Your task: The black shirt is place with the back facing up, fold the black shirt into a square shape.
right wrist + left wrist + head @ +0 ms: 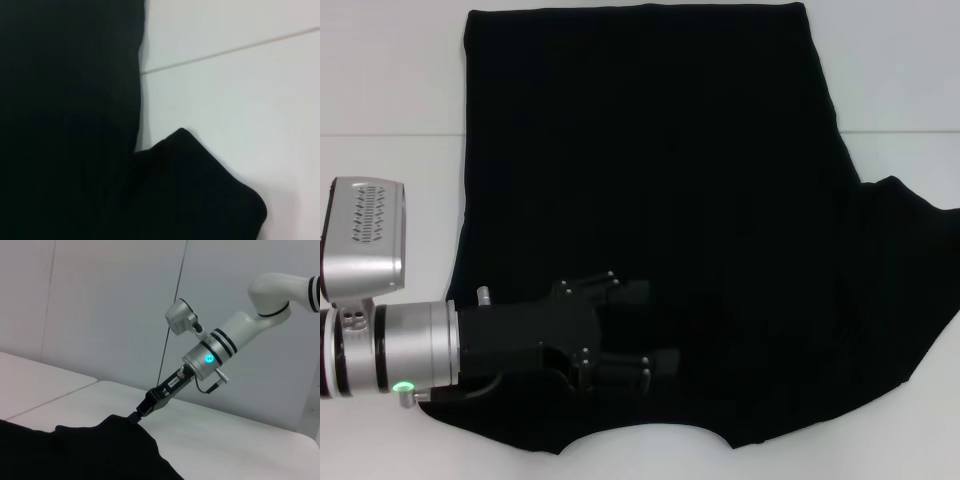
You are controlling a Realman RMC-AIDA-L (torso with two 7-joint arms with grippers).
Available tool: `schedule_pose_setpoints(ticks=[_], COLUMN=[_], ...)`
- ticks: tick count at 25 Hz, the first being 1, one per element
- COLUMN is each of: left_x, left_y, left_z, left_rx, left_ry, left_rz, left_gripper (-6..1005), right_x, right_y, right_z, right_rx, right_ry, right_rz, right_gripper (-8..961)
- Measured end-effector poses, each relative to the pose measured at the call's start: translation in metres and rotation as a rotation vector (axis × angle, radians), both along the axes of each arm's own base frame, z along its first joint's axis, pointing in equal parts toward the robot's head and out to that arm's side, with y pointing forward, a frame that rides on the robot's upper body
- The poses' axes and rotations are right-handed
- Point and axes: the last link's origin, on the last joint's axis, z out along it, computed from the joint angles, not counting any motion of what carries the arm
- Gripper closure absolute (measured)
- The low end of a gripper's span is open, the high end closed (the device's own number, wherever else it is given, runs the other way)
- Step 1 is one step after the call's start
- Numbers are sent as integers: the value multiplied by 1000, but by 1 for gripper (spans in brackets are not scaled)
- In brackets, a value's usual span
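Nearest the head camera, the left gripper point(645, 325) reaches in from the left on its silver forearm and sits low over the near left part of the black shirt point(680, 200). Its two dark fingers point(625, 290) stand apart, one toward the far side and one toward the near side, released with nothing between them, pointing across the cloth toward the right.

Spread flat on the white table point(390, 90), the shirt covers most of the view. Its straight hem lies at the far edge and the curved neckline at the near edge. One short sleeve sticks out on the right side, with the left side showing only a straight edge.

From the left wrist camera, the right gripper point(137, 415) angles down onto the raised tip of that sleeve, right at the cloth; it is clenched on the fabric. From the right wrist camera, the sleeve lies beside the shirt body on the table point(240, 100).
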Motion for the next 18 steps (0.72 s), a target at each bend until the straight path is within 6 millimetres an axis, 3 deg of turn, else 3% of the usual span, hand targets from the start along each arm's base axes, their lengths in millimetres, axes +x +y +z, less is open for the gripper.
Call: schedule_pose_setpoints(ticks=[8, 18], left_x=[-6, -12], left_y=[0, -2], left_z=[5, 8], left_rx=[10, 10], left_ry=[-5, -6], left_rz=[34, 62], left_gripper=[59, 60], right_x=[-38, -116], right_y=[15, 27], right_z=[-13, -72], right_rx=[-56, -275], right_ry=[56, 70], right_rz=[122, 308], right_gripper=[951, 936])
